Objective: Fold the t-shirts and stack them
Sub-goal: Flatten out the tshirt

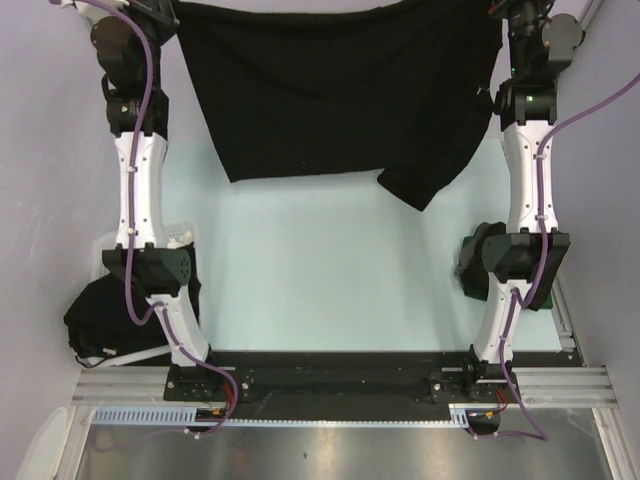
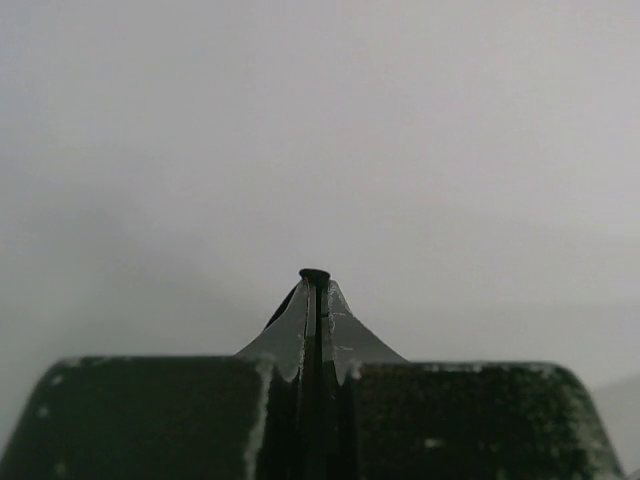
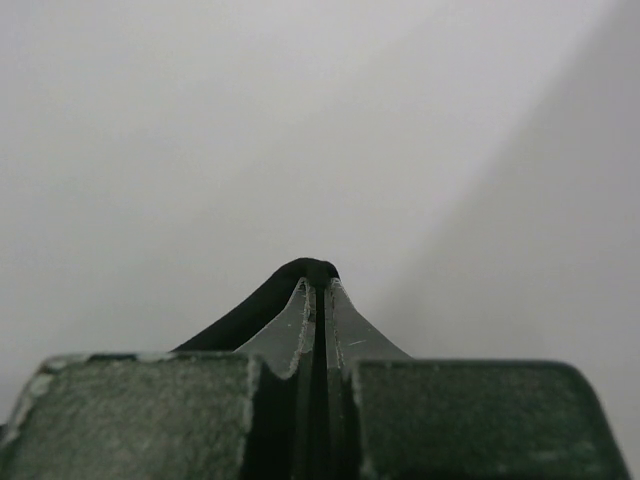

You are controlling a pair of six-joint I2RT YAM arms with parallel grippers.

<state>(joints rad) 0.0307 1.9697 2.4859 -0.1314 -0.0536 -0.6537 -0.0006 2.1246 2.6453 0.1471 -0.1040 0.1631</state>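
Note:
One black t-shirt (image 1: 330, 90) hangs spread out over the far end of the table, held up by its two top corners. Its lower hem runs across the table's far part, and one sleeve (image 1: 420, 185) droops at the lower right. My left gripper (image 2: 314, 282) is shut on a thin black cloth edge (image 2: 314, 273) at the shirt's left corner. My right gripper (image 3: 320, 280) is shut on a thicker black fold (image 3: 262, 303) at the right corner. Both wrist views face a bare grey wall. In the top view both grippers sit at the frame's upper edge.
A heap of black shirts (image 1: 105, 320) lies by the left arm's base, against a white basket (image 1: 180, 240). A dark bundle of cloth (image 1: 478, 258) sits beside the right arm. The pale green table (image 1: 320, 280) lies between the arms. Grey walls flank both sides.

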